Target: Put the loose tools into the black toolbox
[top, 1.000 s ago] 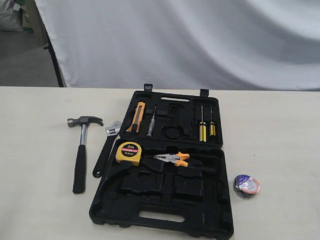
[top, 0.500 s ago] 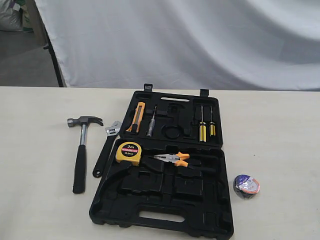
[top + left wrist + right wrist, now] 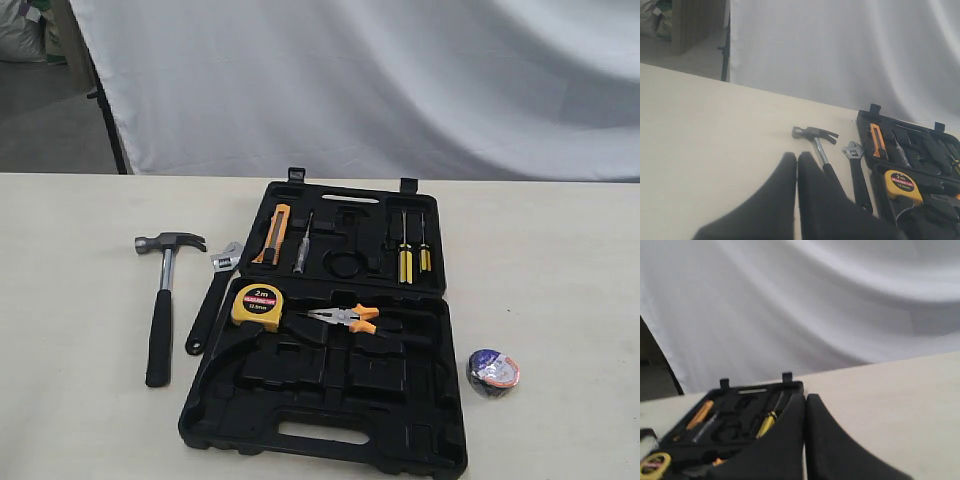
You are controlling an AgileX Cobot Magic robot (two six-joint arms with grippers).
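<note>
The black toolbox [image 3: 330,400] lies open in the middle of the table. Left of it rest the claw hammer [image 3: 162,300] and the adjustable wrench [image 3: 210,300], side by side. The dark tape roll [image 3: 492,372] sits on the table to the toolbox's right. Neither gripper shows in the exterior view. In the left wrist view my left gripper [image 3: 797,156] is shut and empty, short of the hammer [image 3: 815,136] and wrench [image 3: 858,170]. In the right wrist view my right gripper [image 3: 805,399] is shut and empty, near the toolbox [image 3: 735,412].
Inside the toolbox sit a yellow tape measure [image 3: 257,305], orange-handled pliers [image 3: 350,319], an orange knife [image 3: 273,234] and two yellow-handled screwdrivers [image 3: 405,260]. A white cloth [image 3: 380,80] hangs behind the table.
</note>
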